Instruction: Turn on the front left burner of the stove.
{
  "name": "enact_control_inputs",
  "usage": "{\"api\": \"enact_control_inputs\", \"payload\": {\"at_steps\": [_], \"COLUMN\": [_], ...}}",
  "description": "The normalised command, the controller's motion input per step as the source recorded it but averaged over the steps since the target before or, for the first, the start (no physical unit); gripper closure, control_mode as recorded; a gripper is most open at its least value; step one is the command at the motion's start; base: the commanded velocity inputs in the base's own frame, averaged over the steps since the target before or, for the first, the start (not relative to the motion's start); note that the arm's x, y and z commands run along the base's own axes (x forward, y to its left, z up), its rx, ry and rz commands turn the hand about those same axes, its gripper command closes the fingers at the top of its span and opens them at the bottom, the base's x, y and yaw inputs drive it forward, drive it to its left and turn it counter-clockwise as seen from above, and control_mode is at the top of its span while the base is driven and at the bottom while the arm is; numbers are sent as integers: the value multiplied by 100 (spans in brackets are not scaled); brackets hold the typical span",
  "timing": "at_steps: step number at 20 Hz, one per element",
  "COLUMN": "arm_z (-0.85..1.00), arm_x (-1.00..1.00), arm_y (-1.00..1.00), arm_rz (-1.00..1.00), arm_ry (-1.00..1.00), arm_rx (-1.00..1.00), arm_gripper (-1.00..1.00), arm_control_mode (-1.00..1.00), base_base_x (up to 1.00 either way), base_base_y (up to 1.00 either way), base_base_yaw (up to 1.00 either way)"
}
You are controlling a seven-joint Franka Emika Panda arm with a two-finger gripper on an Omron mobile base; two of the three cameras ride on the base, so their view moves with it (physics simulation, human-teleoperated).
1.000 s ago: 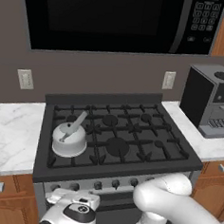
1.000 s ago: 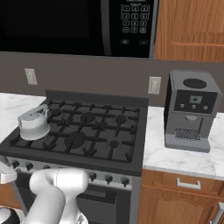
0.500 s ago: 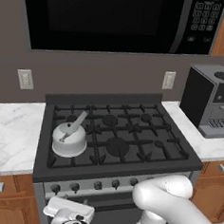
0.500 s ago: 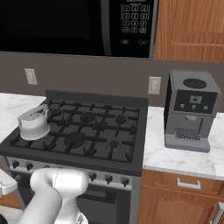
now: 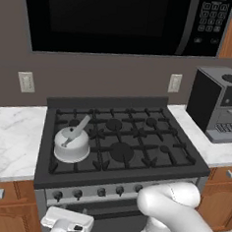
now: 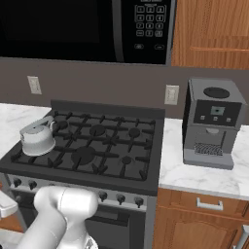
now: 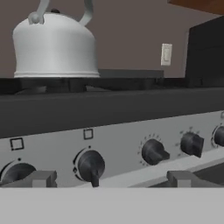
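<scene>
The stove (image 5: 120, 153) stands between two marble surfaces (image 5: 13, 134) under a black microwave (image 5: 120, 19), with a silver kettle (image 5: 71, 144) on its front left grate and a grey coffee machine (image 6: 211, 121) on the surface to its right. The hand (image 7: 111, 178) sits low in front of the silver knob strip, its two fingertips (image 7: 39, 178) wide apart and holding nothing. In the hand view a black knob (image 7: 90, 167) lies between them, just beyond and untouched, with the kettle above it.

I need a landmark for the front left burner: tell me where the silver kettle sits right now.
The silver kettle stands on the black grates at the front left of the dark grey gas stove, above the leftmost black knobs in both base views.
</scene>
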Motion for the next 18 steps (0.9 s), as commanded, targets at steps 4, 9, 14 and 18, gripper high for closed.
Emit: {"api": "enact_control_inputs", "payload": {"at_steps": [4, 9, 14, 18], "arm_z": [-17, -15, -22, -35], "arm_x": [16, 36, 36, 23], "arm_y": [21, 19, 25, 31], "arm_rz": [5, 11, 10, 4], "arm_ry": [-2, -1, 0, 0], "arm_rx": [-2, -3, -5, -4], "arm_gripper": [-100, -100, -100, -100], "arm_control_mode": [-100, -100, -100, -100], "base_base_x": [0, 0, 0, 0], "base_base_y": [0, 0, 0, 0], "base_base_yaw": [0, 0, 0, 0]}}
